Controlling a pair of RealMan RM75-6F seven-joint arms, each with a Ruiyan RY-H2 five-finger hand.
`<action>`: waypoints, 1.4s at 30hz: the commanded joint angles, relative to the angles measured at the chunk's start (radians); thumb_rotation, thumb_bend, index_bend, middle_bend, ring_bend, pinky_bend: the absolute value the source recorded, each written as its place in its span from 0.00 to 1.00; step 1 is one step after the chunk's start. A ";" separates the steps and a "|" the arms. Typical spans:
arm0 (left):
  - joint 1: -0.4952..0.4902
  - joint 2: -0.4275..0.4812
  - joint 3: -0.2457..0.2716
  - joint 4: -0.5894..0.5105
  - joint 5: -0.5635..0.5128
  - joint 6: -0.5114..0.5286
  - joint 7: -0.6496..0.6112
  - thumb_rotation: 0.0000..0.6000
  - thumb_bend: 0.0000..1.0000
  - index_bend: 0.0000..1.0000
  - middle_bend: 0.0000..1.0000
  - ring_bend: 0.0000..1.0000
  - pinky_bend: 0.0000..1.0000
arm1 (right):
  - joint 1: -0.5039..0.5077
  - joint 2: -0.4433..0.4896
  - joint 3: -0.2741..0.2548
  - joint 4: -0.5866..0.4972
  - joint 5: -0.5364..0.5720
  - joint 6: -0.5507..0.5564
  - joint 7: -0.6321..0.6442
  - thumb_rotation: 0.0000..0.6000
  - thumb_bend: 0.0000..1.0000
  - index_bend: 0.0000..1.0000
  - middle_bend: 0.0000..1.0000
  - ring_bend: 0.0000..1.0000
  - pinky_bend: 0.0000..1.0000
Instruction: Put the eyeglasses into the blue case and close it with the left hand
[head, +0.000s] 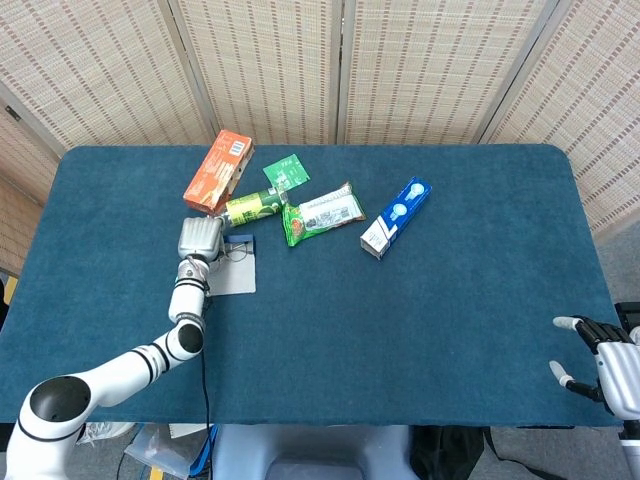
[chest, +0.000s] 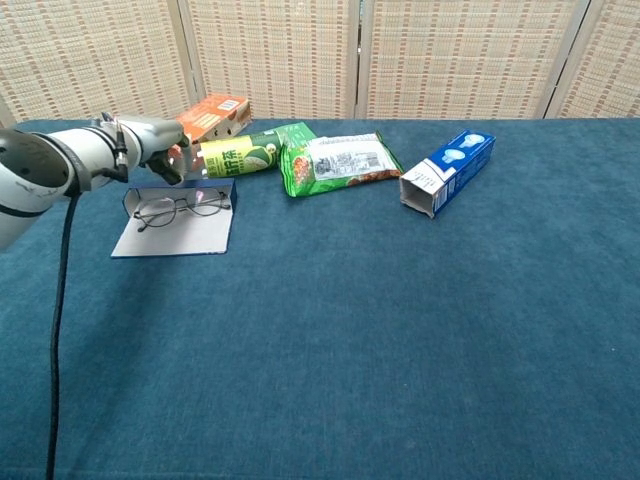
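Observation:
The eyeglasses (chest: 180, 208) (head: 236, 251) lie folded on the open blue case (chest: 175, 238) (head: 230, 278), whose grey inner flap lies flat and whose blue wall stands up at the back. My left hand (chest: 150, 145) (head: 199, 238) hovers just behind that back wall at its left end, fingers bent downward. Whether they touch the case is unclear. My right hand (head: 600, 360) hovers over the table's near right edge with its fingers spread, holding nothing.
Behind the case sit an orange box (chest: 210, 115), a green bottle on its side (chest: 240, 158), a green snack bag (chest: 340, 160) and a small green packet (head: 286, 172). A blue and white carton (chest: 447, 172) lies further right. Woven screens stand behind the table.

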 joint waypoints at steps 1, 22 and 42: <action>-0.012 -0.019 -0.002 0.030 -0.008 -0.013 0.006 0.85 0.74 0.30 1.00 1.00 1.00 | -0.001 0.000 0.000 0.000 0.002 0.000 -0.001 1.00 0.24 0.29 0.29 0.30 0.26; -0.002 -0.003 0.024 -0.040 -0.057 0.010 0.085 0.69 0.74 0.32 1.00 1.00 1.00 | 0.000 -0.005 0.002 0.011 0.001 -0.005 0.011 1.00 0.24 0.29 0.29 0.30 0.26; 0.097 0.142 0.086 -0.343 -0.125 0.137 0.109 0.86 0.74 0.33 1.00 1.00 1.00 | 0.005 -0.015 -0.001 0.014 -0.024 0.001 0.014 1.00 0.23 0.29 0.29 0.30 0.26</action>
